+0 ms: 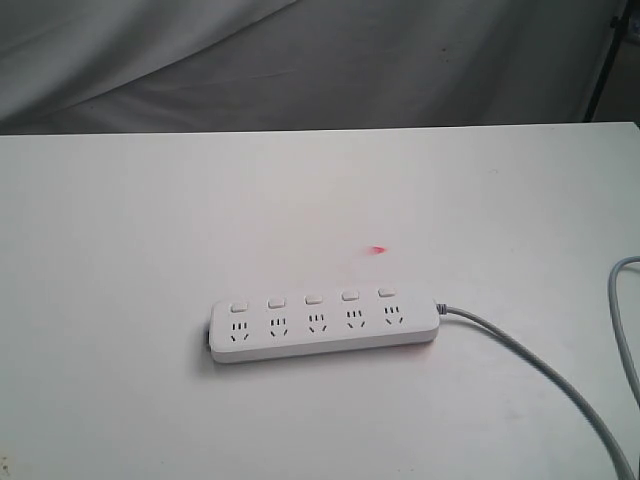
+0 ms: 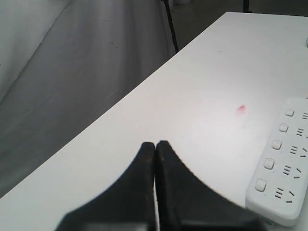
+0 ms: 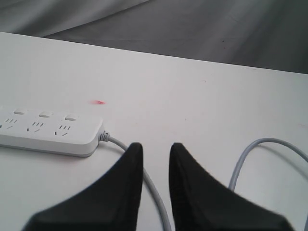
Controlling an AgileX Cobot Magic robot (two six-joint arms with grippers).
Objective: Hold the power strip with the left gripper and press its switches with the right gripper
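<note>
Closest to us, the left gripper has its two black fingers pressed flat together with nothing between them. It sits over bare white tabletop, and the power strip lies off to one side, clear of it. In the right wrist view, the right gripper shows a narrow gap between its fingers and holds nothing, while the grey cord runs along the surface behind them. Now the wide view: near the front edge the cord curves away to the right. Just beyond it the strip lies flat on the table, long side across our view, cord end at the right. The switches sit in a row along its far edge, one above each socket. Past that we spot a small red mark on the plain matte white top, near the strip but not touching. Behind the far edge hangs a creased grey cloth, and a thin black stand leg slants at the upper right.
</note>
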